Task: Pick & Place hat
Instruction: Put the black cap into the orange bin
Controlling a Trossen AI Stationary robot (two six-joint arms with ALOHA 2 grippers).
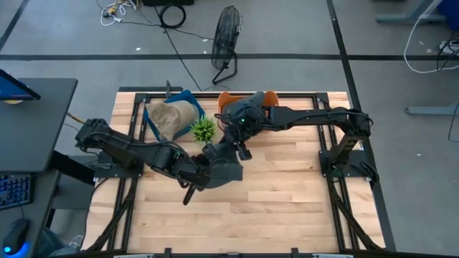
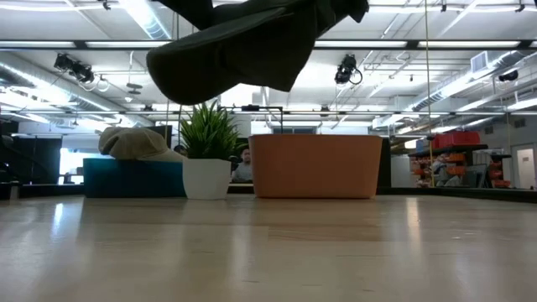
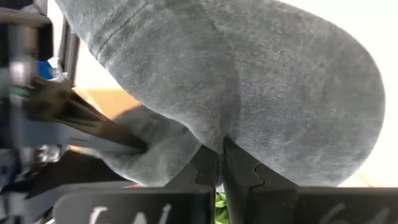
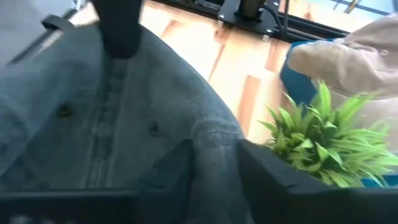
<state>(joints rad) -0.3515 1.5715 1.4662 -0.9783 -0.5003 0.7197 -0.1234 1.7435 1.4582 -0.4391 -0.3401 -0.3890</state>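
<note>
A dark grey hat [image 1: 224,169] hangs in the air between my two grippers, above the middle of the table; in the low view the hat [image 2: 243,50] is well clear of the tabletop. My left gripper [image 3: 222,155] comes from the table's left and is shut on the hat. My right gripper [image 4: 214,163] reaches in from the right and far side and is closing on another part of it. A tan hat [image 1: 174,118] lies in a blue bin. My left gripper pinches a fold of the grey hat's cloth [image 3: 217,134] between its two fingers. The hat bulges out beyond the fingertips and is lifted clear of the table. My right gripper has its two fingers parted around a raised fold of the hat [image 4: 214,140]. The hat spreads out past that fold toward the left arm and is lifted clear of the table.
Along the far edge stand a blue bin [image 1: 188,99], a small green plant in a white pot [image 1: 204,130] and an orange bin [image 1: 269,97]. In the low view the plant [image 2: 206,147] and the orange bin [image 2: 316,165] stand behind the hat. Bare wood lies toward the near edge.
</note>
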